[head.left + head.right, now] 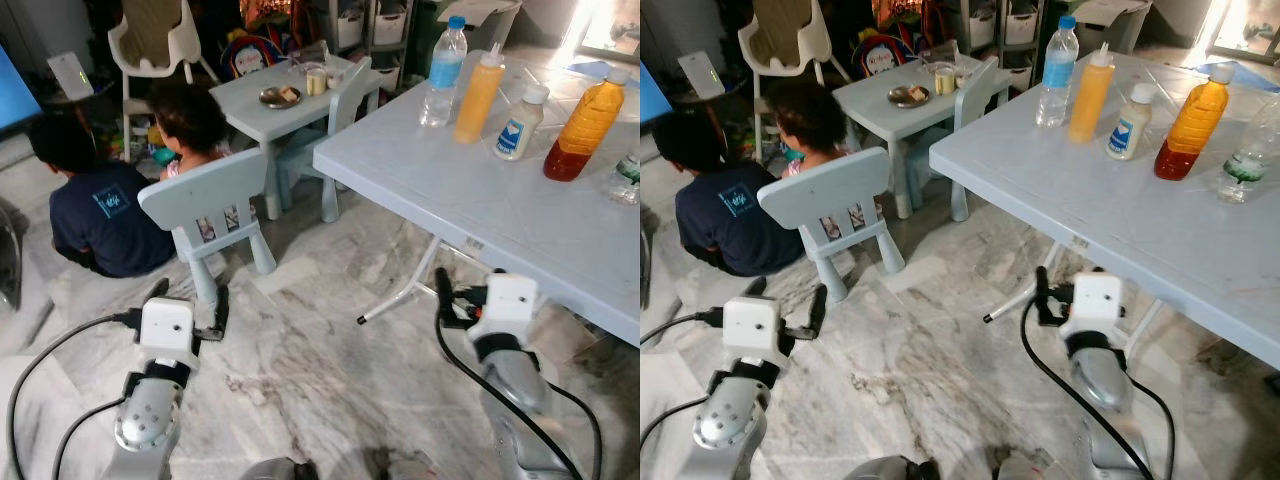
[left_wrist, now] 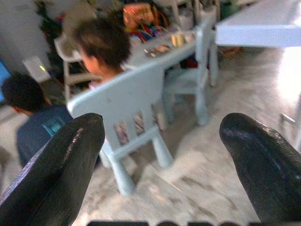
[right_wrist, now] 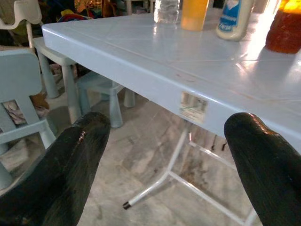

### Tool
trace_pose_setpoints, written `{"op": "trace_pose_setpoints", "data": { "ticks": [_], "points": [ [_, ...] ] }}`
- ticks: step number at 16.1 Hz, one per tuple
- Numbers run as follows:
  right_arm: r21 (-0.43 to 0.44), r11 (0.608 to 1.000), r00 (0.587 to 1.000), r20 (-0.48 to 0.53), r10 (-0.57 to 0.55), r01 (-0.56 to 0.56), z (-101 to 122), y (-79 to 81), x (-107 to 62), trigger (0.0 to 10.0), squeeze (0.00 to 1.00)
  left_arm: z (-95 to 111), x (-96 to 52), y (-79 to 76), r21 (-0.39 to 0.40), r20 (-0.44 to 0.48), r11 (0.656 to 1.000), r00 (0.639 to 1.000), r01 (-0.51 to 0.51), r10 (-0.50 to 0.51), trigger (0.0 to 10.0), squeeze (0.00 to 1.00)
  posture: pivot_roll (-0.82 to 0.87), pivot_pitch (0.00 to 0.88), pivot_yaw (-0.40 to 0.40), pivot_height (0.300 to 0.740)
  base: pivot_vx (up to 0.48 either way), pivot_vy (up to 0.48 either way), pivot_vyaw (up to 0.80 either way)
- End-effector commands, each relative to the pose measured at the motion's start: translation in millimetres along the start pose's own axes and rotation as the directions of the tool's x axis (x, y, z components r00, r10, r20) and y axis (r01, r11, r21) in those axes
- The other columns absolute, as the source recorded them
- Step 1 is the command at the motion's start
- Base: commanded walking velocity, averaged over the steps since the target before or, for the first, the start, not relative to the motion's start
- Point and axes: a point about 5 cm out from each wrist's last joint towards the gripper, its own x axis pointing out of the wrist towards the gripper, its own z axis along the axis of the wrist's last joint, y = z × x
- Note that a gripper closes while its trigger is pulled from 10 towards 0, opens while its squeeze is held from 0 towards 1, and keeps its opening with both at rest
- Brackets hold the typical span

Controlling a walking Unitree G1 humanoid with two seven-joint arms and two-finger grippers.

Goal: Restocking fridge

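Five bottles lined up on the table, both grippers down low

Sitting in a row along the far part of the pale blue plastic folding table (image 1: 450, 190): clear water bottle with a blue cap (image 1: 443, 72), orange squeeze bottle (image 1: 478, 95), small white sauce bottle with a blue label (image 1: 520, 123), amber-filled bottle with a white cap (image 1: 584, 130), plus another clear bottle (image 1: 1245, 150) half cut off at the edge. All standing upright, none touching.

Hanging low over the marble floor (image 1: 330, 350): left gripper (image 2: 162, 155) with fingers spread wide, pointing toward a small pale blue kids' chair (image 1: 205, 215). Right gripper (image 3: 171, 160) also gaping wide, empty, pointing at the table's near edge from just below it.

Sitting beyond the chair: two children (image 1: 130, 180), facing away, beside a small pale blue kids' table (image 1: 290, 90).
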Motion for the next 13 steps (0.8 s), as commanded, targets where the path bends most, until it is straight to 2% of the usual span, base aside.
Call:
{"op": "trace_pose_setpoints", "data": {
  "ticks": [1, 4, 6, 8, 9, 10, 11, 13],
  "points": [
    [-0.016, 1.0, 1.0, 0.017, 0.008, -0.008, 4.0, 0.6, -2.1, 10.0, 0.0, -0.2, 3.5, -2.5, -0.007, -0.005, 1.0, 1.0, 0.014, -0.014, 10.0, 0.0, -0.1, 0.083, 0.076, 0.74, 0.0, 0.0, 0.0],
    [-0.011, 1.0, 1.0, -0.001, 0.026, -0.026, 3.5, 3.9, 1.3, 10.0, 0.0, 3.1, 9.4, -1.3, 0.008, 0.009, 1.0, 1.0, -0.012, 0.012, 10.0, 0.0, -0.04, 0.086, 0.025, 0.74, 0.0, 0.0, 0.0],
    [-0.015, 0.998, 0.998, 0.018, 0.061, -0.061, 8.8, 13.9, 9.9, 10.0, 0.0, 9.3, 10.1, 3.3, 0.004, 0.03, 0.999, 0.999, -0.039, 0.038, 10.0, 0.0, -0.03, 0.101, 0.025, 0.74, 0.0, 0.0, 0.0],
    [-0.023, 0.997, 0.997, 0.024, 0.069, -0.068, 10.1, 17.6, 13.9, 10.0, 0.0, 7.4, 6.8, 1.5, -0.001, 0.025, 0.999, 0.999, -0.043, 0.043, 10.0, 0.0, -0.03, 0.099, 0.024, 0.74, 0.0, 0.0, 0.0],
    [-0.035, 0.996, 0.995, 0.057, 0.086, -0.085, 18.8, 20.9, 18.9, 10.0, 0.0, 4.7, 7.1, -0.5, -0.017, 0.016, 0.999, 0.999, -0.045, 0.046, 10.0, 0.0, -0.07, 0.105, 0.036, 0.74, 0.0, 0.0, 0.0],
    [-0.044, 0.995, 0.993, 0.076, 0.089, -0.086, 24.0, 20.8, 22.4, 10.0, 0.0, 4.9, 9.0, -3.2, -0.026, 0.017, 0.999, 0.999, -0.041, 0.042, 10.0, 0.0, -0.08, 0.105, 0.037, 0.74, 0.0, 0.0, 0.0],
    [-0.045, 0.997, 0.995, 0.074, 0.068, -0.065, 23.1, 14.1, 25.3, 10.0, 0.0, 7.4, 14.1, -8.2, -0.019, 0.03, 0.999, 0.999, -0.029, 0.03, 10.0, 0.0, -0.08, 0.094, 0.038, 0.74, 0.0, 0.0, 0.0],
    [-0.034, 0.998, 0.997, 0.064, 0.05, -0.048, 20.6, 8.5, 26.2, 10.0, 0.0, 12.2, 18.9, -7.9, -0.035, 0.046, 0.999, 0.998, -0.03, 0.031, 10.0, 0.0, -0.07, 0.089, 0.041, 0.74, 0.0, 0.0, 0.0]
  ]
}}
